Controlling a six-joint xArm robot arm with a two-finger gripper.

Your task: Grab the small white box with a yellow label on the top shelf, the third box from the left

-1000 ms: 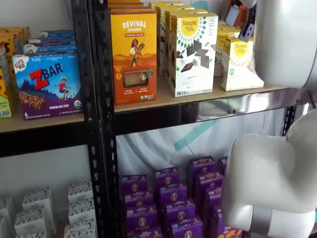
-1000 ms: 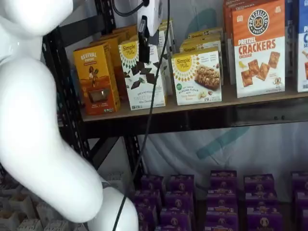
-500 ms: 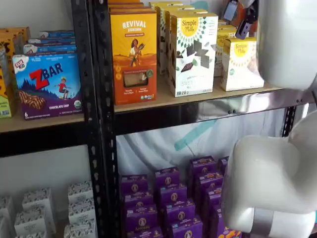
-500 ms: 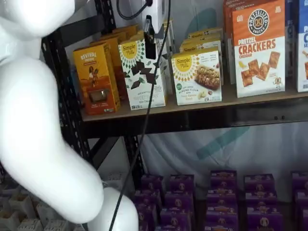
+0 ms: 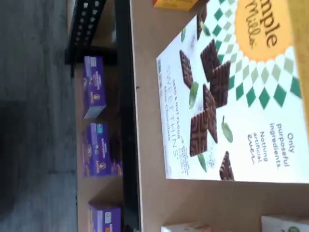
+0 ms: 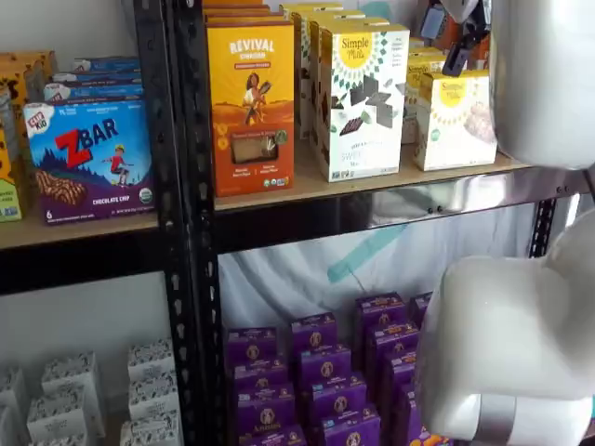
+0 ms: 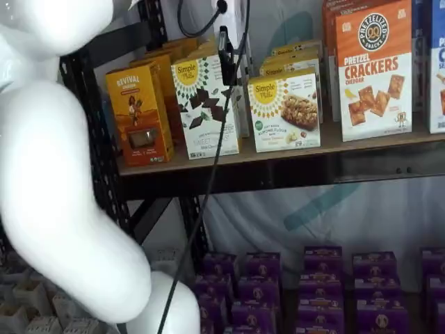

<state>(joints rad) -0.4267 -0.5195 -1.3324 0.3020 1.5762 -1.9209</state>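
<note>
The small white box with the yellow sunburst label stands on the top shelf [image 7: 361, 142] in both shelf views [image 7: 285, 111] [image 6: 456, 121]. A taller white Simple Mills box [image 7: 205, 104] with dark chocolate squares stands to its left. My gripper [image 7: 226, 52] hangs in front of that taller box's upper right corner, left of and above the small box. In a shelf view the gripper [image 6: 457, 58] shows just above the small box's top. Its black fingers show side-on, with no box in them. The wrist view is filled by the taller box [image 5: 227, 96] on the tan board [image 5: 149, 145].
An orange Revival box [image 7: 138, 115] stands left of the taller box, and an orange-and-white cracker box [image 7: 373, 69] right of the small one. Purple boxes [image 7: 320, 278] fill the lower level. The white arm [image 7: 49, 174] and its cable [image 7: 208, 174] hang before the rack.
My gripper has moved to the right along the top shelf, from the front of the taller box to its right edge, nearer the small white box.
</note>
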